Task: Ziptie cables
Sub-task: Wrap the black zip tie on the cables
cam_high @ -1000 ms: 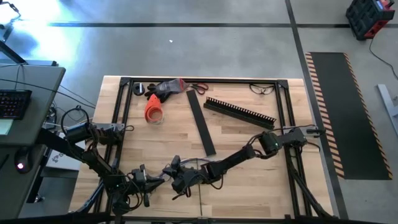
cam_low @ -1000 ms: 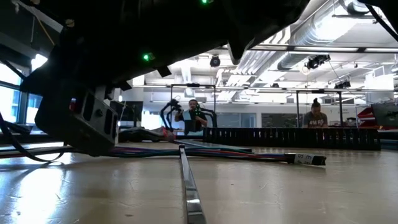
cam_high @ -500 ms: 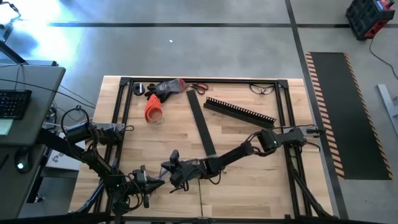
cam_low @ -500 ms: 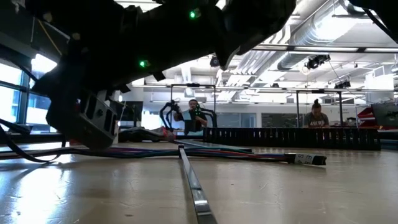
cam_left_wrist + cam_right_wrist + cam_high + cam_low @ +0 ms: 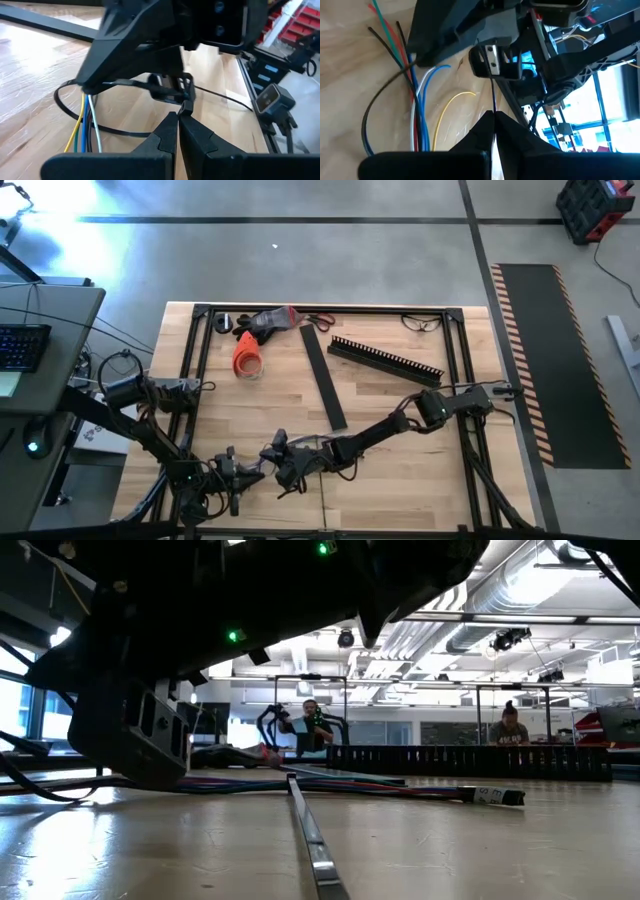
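The cables, thin wires in yellow, blue, white and green (image 5: 85, 131), also red and black (image 5: 405, 55), lie on the wood near the table's front edge. A thin black zip tie (image 5: 67, 107) loops around them. My left gripper (image 5: 178, 116) and my right gripper (image 5: 494, 116) meet over the bunch (image 5: 275, 467), both shut on the zip tie. In the low view the cables (image 5: 350, 785) run along the table behind the dark arm housings. My left gripper pinches the zip tie between its two fingertips at the small black piece where the loop closes (image 5: 186, 106). The loop lies slack around the wires on the table. My right gripper pinches the tie's thin black strap (image 5: 493, 97) between its fingertips. The strap runs straight away from them toward the left gripper.
A flat black strip (image 5: 325, 380) and a black comb-toothed channel (image 5: 385, 358) lie mid-table. An orange object (image 5: 246, 355), a dark tool (image 5: 268, 322), scissors (image 5: 318, 320) and glasses (image 5: 422, 323) sit along the far edge. A black frame (image 5: 200, 360) borders the table. People stand in the room behind.
My right gripper has swung a little toward the far edge and come back, and the wrists have rocked slightly. Both grippers stay shut on the zip tie. The cables have not moved.
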